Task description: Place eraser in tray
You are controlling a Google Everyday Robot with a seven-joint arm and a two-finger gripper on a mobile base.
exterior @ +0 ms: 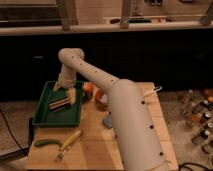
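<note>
The dark green tray [45, 117] lies on the left of the wooden table. The eraser [59, 104], a small oblong block with a tan top over a dark layer, lies flat inside the tray near its middle. My gripper [65, 91] hangs over the middle of the tray's far part, just above and behind the eraser. Its fingers look spread apart, and nothing is held between them. The big white arm [125, 120] runs from the lower right up to the gripper and hides the middle of the table.
A round orange-and-white bowl [100, 98] and an orange object [88, 88] stand right of the tray. A blue-grey block [107, 122] lies by the arm. A yellow-handled brush [68, 143] and a green tool [45, 143] lie in front of the tray. Bottles [200, 117] stand at the far right.
</note>
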